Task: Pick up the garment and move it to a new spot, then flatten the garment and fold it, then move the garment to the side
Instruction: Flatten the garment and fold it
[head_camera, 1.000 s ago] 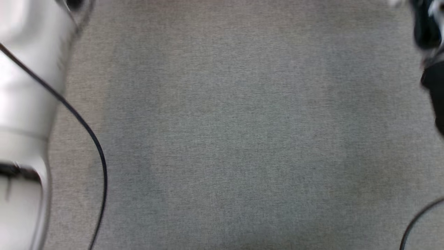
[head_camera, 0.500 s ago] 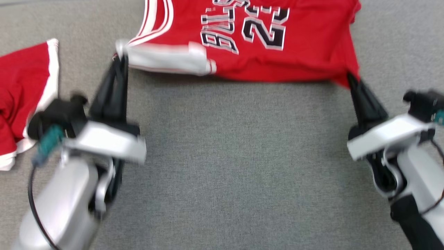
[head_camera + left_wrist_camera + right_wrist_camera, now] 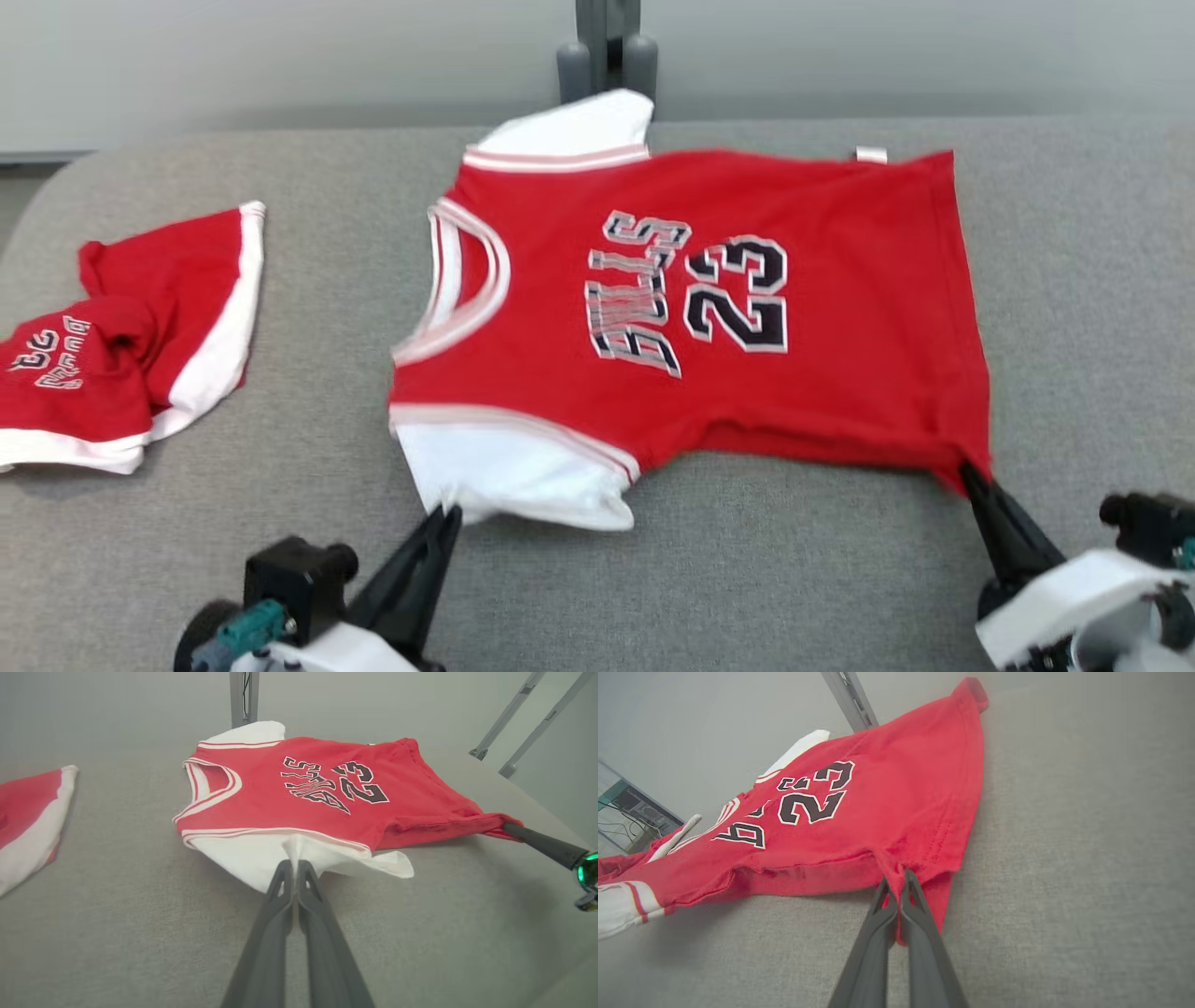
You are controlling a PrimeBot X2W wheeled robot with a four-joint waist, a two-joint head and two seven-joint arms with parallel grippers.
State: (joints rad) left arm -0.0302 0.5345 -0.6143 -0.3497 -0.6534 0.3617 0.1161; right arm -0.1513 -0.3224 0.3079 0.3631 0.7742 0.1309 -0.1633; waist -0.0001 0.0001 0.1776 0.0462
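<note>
One red jersey (image 3: 709, 308), white sleeves, black "23", spread face up mid grey surface (image 3: 747, 597), neck to the left. Left gripper (image 3: 446, 515) clamped tight on near white sleeve; right gripper (image 3: 966, 474) clamped tight on near red hem corner. Right wrist view: hem stitching. Head view: second red garment (image 3: 140, 336), far left. Half a second earlier, head camera aimed lower, jersey cropped; both grips unchanged.

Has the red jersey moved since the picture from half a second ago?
Yes. The jersey came toward the robot: its near edge was level with the far part of the shorts, and is now level with their near edge.
</note>
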